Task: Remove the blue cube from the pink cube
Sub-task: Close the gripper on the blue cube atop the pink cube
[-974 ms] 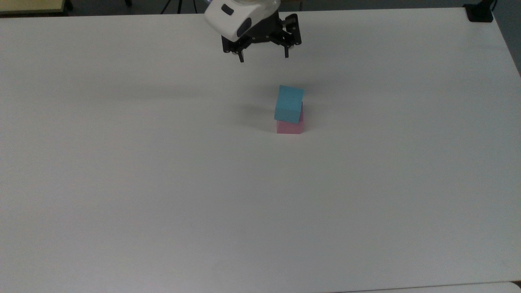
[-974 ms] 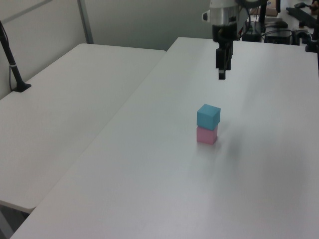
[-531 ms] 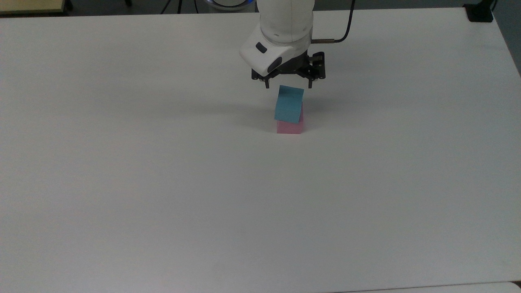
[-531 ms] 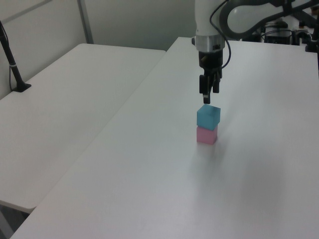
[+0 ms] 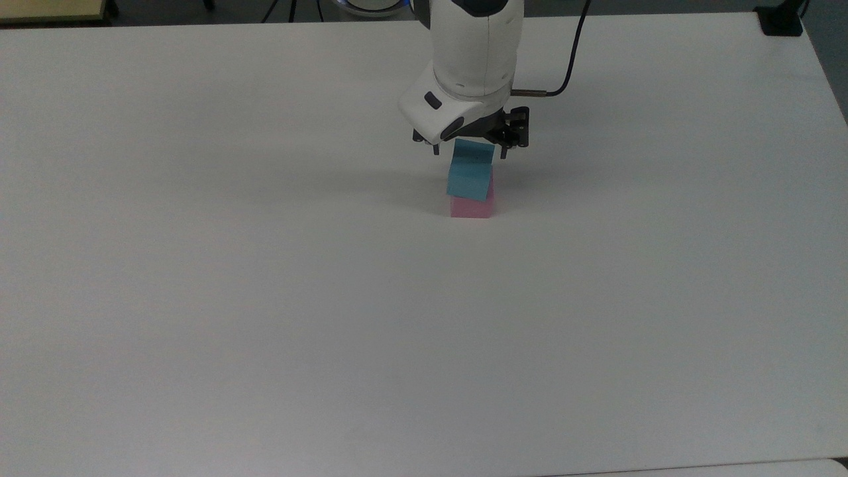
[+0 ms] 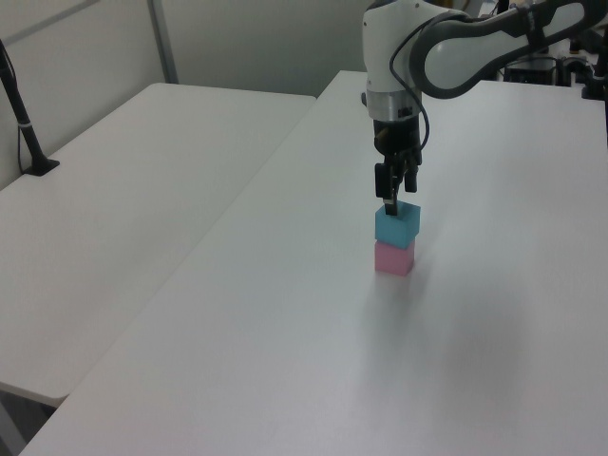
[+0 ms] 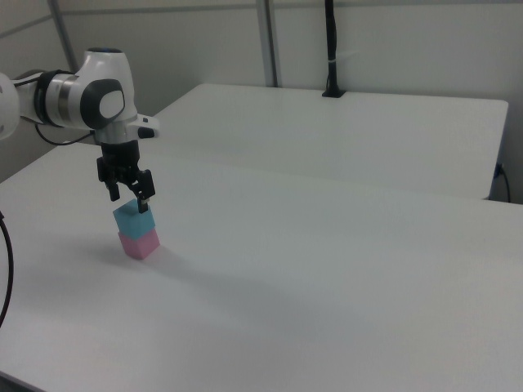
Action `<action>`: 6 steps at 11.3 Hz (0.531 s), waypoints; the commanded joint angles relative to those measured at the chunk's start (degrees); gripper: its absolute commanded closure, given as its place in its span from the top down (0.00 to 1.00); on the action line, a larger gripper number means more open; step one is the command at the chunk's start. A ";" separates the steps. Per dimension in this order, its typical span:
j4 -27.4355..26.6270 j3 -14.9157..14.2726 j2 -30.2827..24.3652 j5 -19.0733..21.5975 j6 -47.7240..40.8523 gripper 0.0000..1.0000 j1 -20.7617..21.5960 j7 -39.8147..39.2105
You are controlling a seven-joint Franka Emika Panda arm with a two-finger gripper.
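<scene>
the small light-blue matte cube (image 5: 470, 175) sits stacked on the small pink matte cube (image 5: 472, 207), a little skewed on it, out on the wide white table (image 5: 265, 298). the white arm's black two-finger gripper (image 5: 468, 151) hangs point-down right over the stack, spread wider than the cube. in the right view the fingertips are still just above the blue cube's top, so no part of the cube lies between them yet; nothing is clamped
</scene>
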 commanded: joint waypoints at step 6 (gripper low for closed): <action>-0.95 0.98 1.59 -3.17 4.82 0.81 0.95 6.07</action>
